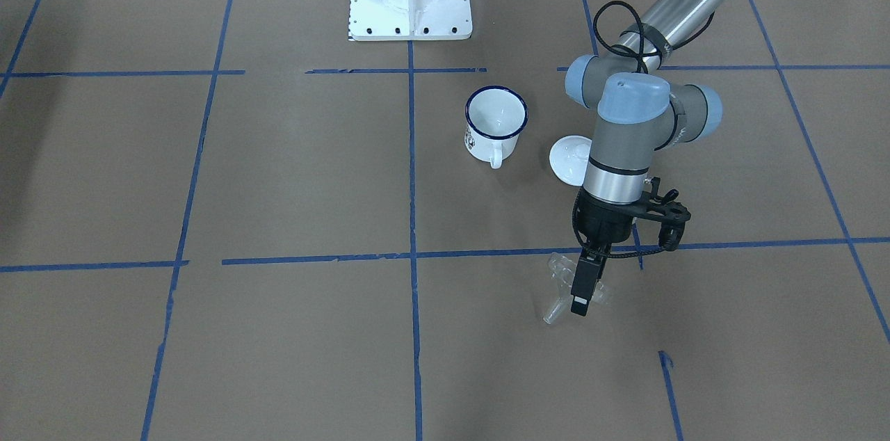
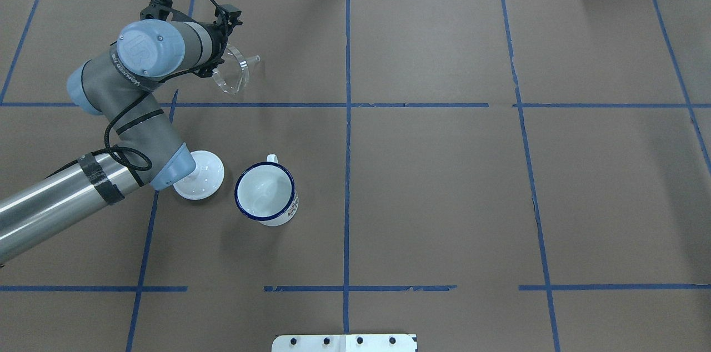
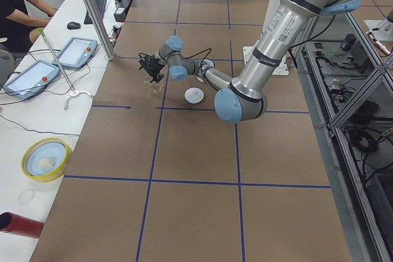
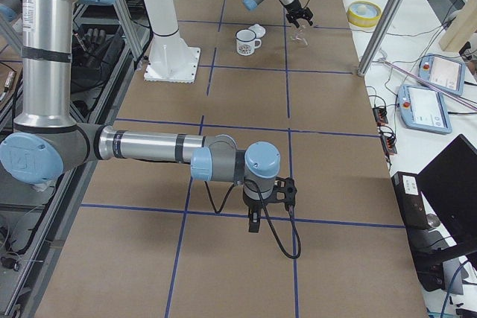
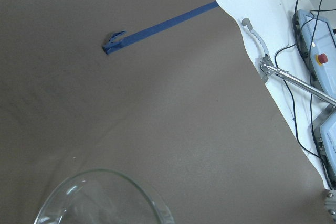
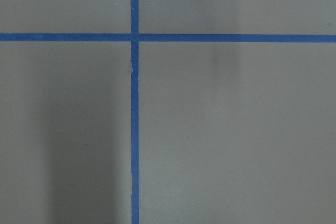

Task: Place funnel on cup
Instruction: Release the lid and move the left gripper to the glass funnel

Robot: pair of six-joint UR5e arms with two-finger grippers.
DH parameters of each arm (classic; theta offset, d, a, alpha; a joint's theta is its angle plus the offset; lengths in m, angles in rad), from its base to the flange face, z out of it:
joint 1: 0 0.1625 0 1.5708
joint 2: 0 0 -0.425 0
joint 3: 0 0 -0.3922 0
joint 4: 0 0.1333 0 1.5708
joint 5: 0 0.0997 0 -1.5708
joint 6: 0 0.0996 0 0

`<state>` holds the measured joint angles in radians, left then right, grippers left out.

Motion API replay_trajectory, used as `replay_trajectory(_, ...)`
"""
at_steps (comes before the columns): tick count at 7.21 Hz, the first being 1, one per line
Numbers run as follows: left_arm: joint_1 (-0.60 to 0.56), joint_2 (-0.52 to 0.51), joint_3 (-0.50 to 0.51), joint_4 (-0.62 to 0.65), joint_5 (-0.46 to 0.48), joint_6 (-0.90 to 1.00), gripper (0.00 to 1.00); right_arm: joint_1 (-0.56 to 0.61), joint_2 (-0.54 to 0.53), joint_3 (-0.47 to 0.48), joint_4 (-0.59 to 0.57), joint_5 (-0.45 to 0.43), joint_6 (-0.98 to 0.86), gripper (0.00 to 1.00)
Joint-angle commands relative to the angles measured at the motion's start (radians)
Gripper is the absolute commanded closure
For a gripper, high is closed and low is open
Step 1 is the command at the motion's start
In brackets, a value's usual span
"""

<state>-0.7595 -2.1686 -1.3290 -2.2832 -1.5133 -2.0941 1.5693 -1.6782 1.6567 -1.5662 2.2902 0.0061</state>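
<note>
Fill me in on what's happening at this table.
The left gripper is over the clear funnel, which is tilted at the far side of the table; whether the funnel is lifted is unclear. The cup stands upright and empty, apart from it, with a white lid beside it. The right gripper hangs over the table well away from them.

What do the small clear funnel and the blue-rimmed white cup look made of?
Clear cone-shaped funnel: glass or clear plastic, glossy; the brown table shows through it and its rim glints. White blue-rimmed cup: probably enamelled metal, glossy, with a thin wall and dark rim, though ceramic is possible.
</note>
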Motion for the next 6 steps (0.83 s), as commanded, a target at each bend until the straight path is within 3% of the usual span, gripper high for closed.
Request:
replay_trajectory(1, 0.000, -0.007, 0.013, -0.022, 0.001, 0.003, 0.54, 0.000, 0.000, 0.000, 0.000, 0.000, 0.000, 0.00)
replay_trajectory(2, 0.002, -0.010, 0.013, -0.022, -0.001, 0.005, 0.78, 0.000, 0.000, 0.000, 0.000, 0.000, 0.000, 0.00)
replay_trajectory(3, 0.005, -0.013, 0.013, -0.024, -0.001, 0.003, 0.93, 0.000, 0.000, 0.000, 0.000, 0.000, 0.000, 0.00)
replay_trajectory(4, 0.006, -0.016, 0.010, -0.024, -0.002, 0.003, 1.00, 0.000, 0.000, 0.000, 0.000, 0.000, 0.000, 0.00)
replay_trajectory(5, 0.002, -0.016, 0.002, -0.051, -0.028, 0.005, 1.00, 0.000, 0.000, 0.000, 0.000, 0.000, 0.000, 0.00)
replay_trajectory(6, -0.045, -0.014, -0.033, -0.073, -0.154, 0.006, 1.00, 0.000, 0.000, 0.000, 0.000, 0.000, 0.000, 0.00)
